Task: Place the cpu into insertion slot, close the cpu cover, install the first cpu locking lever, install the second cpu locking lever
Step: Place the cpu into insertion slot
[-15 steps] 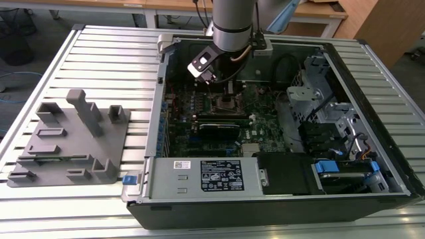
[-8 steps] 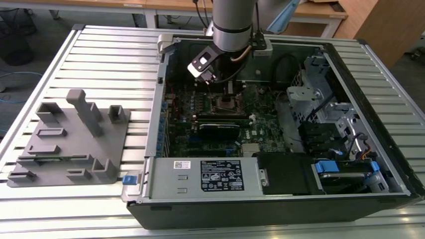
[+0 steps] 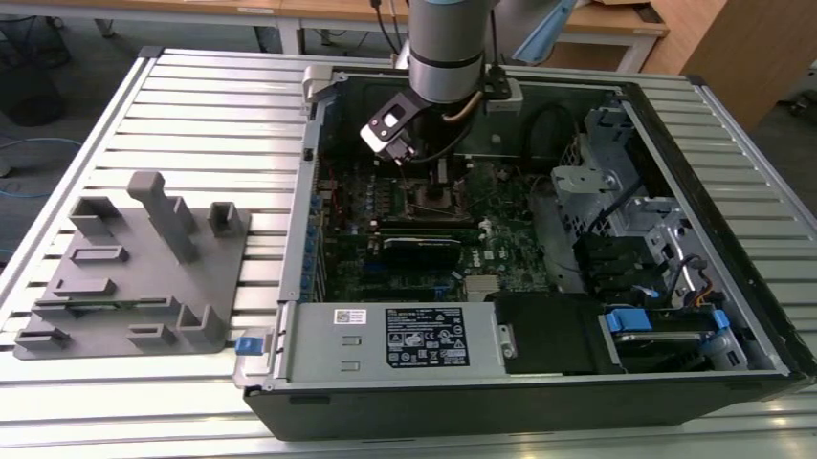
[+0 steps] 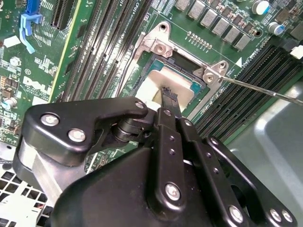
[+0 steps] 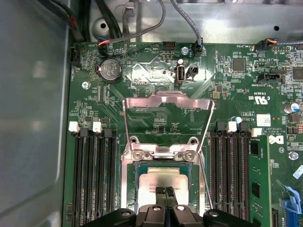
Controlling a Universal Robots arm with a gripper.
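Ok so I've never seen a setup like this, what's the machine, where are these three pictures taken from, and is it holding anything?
It's one robot arm reaching down into an open computer case that lies on a slatted metal table. A grey plastic holder sits at the exterior view's left. That picture comes from a camera off the arm; the other two come from cameras riding near its wrist, looking past the gripper at the green circuit board. There the cpu, a small silvery square, lies in the insertion slot. The gripper's fingers are shut, tips at the chip's top; whether they touch it I can't tell. The cpu cover, a thin metal frame, stands swung open.
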